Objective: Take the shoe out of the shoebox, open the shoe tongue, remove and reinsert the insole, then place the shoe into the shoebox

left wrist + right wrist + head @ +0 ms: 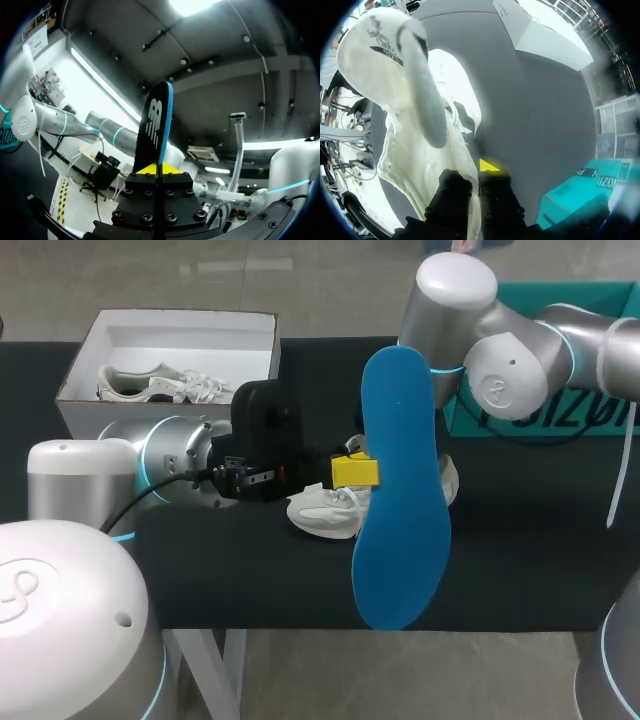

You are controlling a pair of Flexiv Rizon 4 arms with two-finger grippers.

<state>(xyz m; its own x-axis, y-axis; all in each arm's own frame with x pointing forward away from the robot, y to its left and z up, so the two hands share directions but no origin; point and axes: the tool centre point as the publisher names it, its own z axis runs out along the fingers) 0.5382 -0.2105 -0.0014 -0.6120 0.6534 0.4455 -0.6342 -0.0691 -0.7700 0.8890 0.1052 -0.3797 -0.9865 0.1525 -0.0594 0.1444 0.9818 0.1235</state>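
Note:
My left gripper point(355, 470) is shut on the edge of a blue insole point(400, 490) and holds it upright above the table's middle. In the left wrist view the insole point(155, 125) rises from between the shut fingers of that gripper point(159, 170), showing its black face and blue rim. A white shoe point(328, 508) rests on the black table point(520, 540), partly hidden behind the insole. In the right wrist view my right gripper point(475, 175) is shut on the side wall of the shoe point(415, 150). The insole hides that gripper in the head view.
An open white shoebox point(258, 350) stands at the back left with a second white shoe point(150, 383) inside. A teal box point(540, 420) lies at the back right, under my right arm. The same teal box point(575, 195) shows beside the right gripper.

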